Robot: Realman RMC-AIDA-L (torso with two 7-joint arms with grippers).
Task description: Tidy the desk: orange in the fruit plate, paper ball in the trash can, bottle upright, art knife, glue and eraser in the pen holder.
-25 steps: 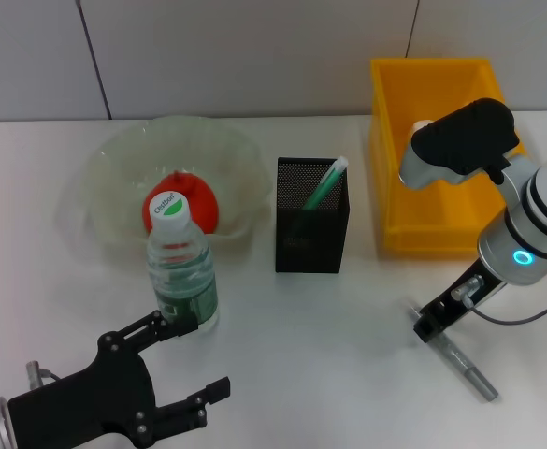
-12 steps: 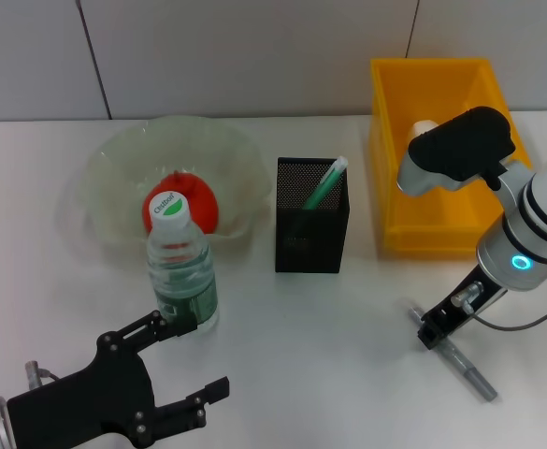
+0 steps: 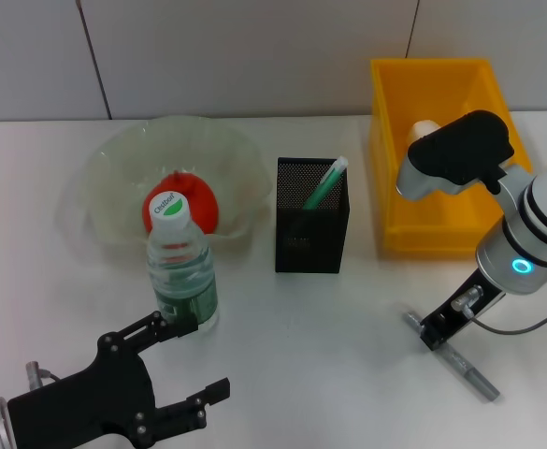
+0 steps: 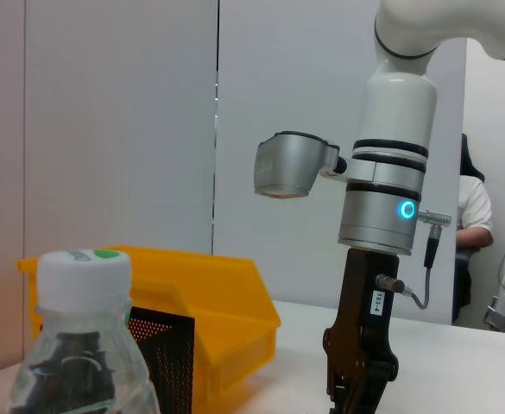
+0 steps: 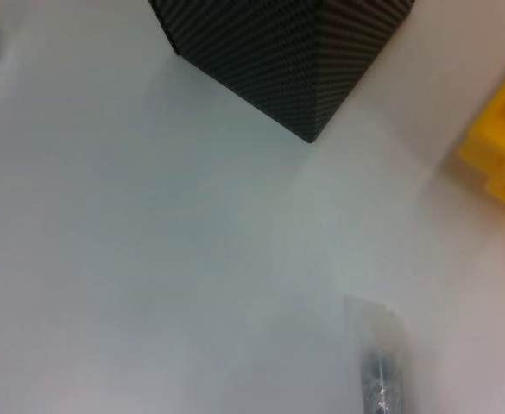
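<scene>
Shifting slightly since a second ago: right pincer (image 3: 435, 332) now set low over the art knife (image 3: 467, 369), with both tips of the knife showing past it. It is nearly closed. Probably preparing the lift toward the pen holder (image 3: 311, 229). Left pincer (image 3: 208, 355) spread wide, idle beside the upright bottle (image 3: 181, 281).

Seen from left wrist: pale wall panels, person (image 4: 472, 207) behind.

Seen from right wrist: knife flat on white worktop (image 5: 148, 259), apart from holder.
</scene>
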